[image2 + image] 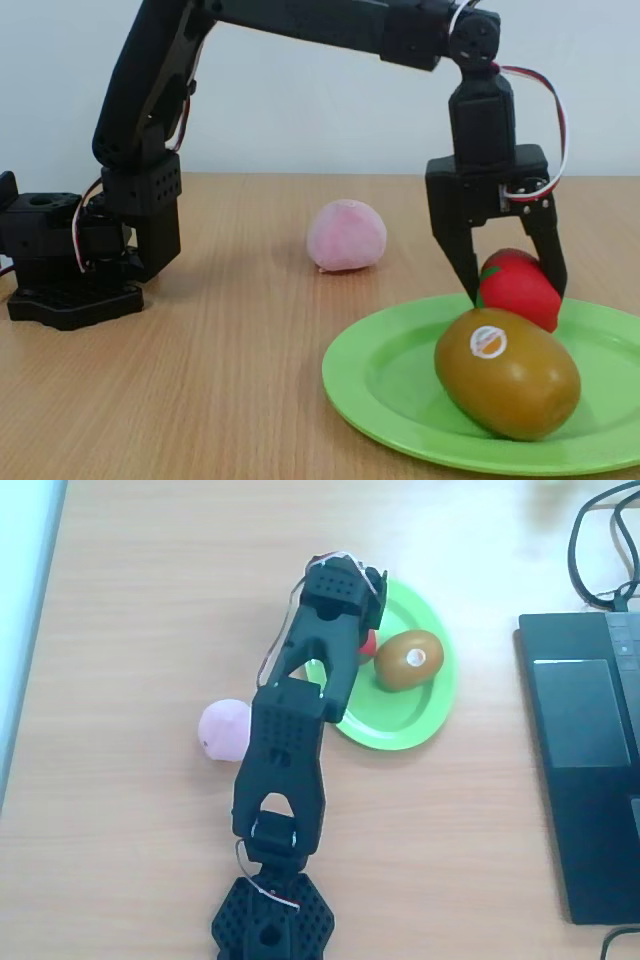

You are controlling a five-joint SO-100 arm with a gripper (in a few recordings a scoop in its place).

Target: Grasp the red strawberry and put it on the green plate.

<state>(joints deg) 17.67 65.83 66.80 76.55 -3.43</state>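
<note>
On the counter: pale wood counter beneath a plain white wall.
Plate: green plate holds a brown kiwi.
Strawberry: red strawberry over the plate, behind the kiwi.
Hand: black hand pinching the strawberry.
Nearby: pink ball; laptop at the right edge in the overhead view.

Overhead view: the black arm covers nearly all of the strawberry, leaving a red sliver at the kiwi's 9 o'clock, and it hides the plate's rim toward 9 o'clock. The laptop is cut off by the right edge. Fixed view: the kiwi conceals the strawberry's base, so contact with the plate cannot be judged; the plate's rim is cropped at 3 o'clock.
</note>
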